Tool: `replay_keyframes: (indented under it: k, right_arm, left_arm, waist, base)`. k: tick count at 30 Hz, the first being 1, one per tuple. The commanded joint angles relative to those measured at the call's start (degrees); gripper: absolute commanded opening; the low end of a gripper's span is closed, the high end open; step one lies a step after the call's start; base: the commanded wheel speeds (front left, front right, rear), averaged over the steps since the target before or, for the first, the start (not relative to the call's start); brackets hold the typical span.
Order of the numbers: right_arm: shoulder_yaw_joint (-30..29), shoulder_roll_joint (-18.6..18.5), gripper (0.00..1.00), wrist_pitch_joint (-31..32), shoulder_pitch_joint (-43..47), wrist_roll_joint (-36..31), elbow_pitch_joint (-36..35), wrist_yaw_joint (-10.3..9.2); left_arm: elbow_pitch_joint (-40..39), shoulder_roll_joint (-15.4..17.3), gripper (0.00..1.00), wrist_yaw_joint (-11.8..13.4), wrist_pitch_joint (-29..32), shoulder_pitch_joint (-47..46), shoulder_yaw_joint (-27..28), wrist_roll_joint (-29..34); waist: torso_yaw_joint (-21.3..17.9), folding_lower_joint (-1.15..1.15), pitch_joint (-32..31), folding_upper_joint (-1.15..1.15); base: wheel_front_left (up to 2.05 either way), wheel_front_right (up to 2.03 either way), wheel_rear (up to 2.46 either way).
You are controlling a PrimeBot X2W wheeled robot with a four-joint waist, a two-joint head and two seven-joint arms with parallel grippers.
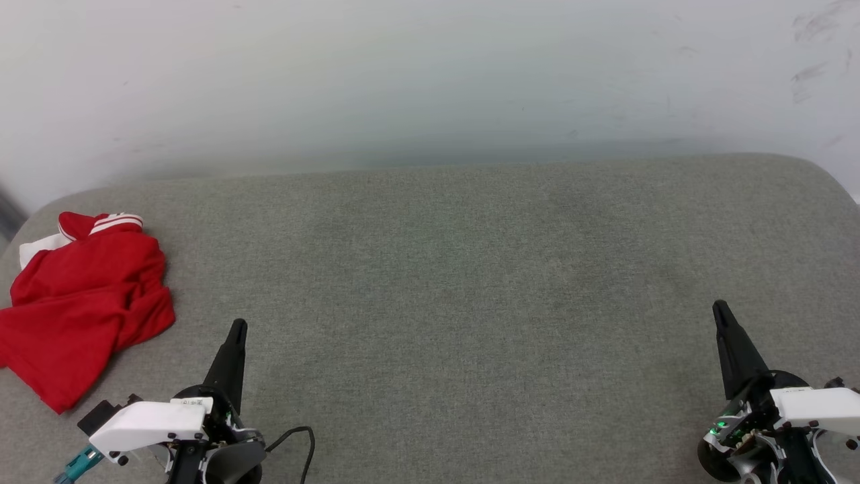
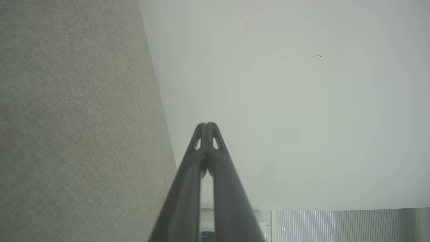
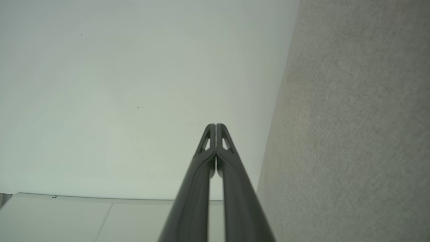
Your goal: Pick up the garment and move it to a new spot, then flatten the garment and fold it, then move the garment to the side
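While the garment [image 1: 80,302] lies crumpled at 9 o'clock in the head view, at the left edge of the grey fabric-covered table [image 1: 470,282], neither gripper touches it. Left gripper [image 1: 238,327] at 7 o'clock: fingers pressed together, empty, near the garment's 4 o'clock side. Right gripper [image 1: 720,309] at 5 o'clock: also closed, empty, well apart from it. Garment's red body faces up, with a white sleeve and striped trim at its 12 o'clock end. Pale wall [image 1: 403,81] at 12.
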Motion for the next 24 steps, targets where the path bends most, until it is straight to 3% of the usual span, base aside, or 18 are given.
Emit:
replay_keyframes:
  k: [1, 24]
  right_arm:
    - [0.0, 0.2, 0.0, 0.0, -0.6, 0.2, 0.0, 0.0]
    - [0.0, 0.2, 0.0, 0.0, -0.6, 0.2, 0.0, 0.0]
  left_arm:
    - [-0.1, 0.1, 0.0, -0.2, 0.3, -0.3, 0.2, 0.0]
    - [-0.1, 0.1, 0.0, -0.2, 0.3, -0.3, 0.2, 0.0]
  waist:
    - [0.0, 0.0, 0.0, 0.0]
    - [0.0, 0.0, 0.0, 0.0]
  base:
    - [0.0, 0.0, 0.0]
    - [0.0, 0.0, 0.0]
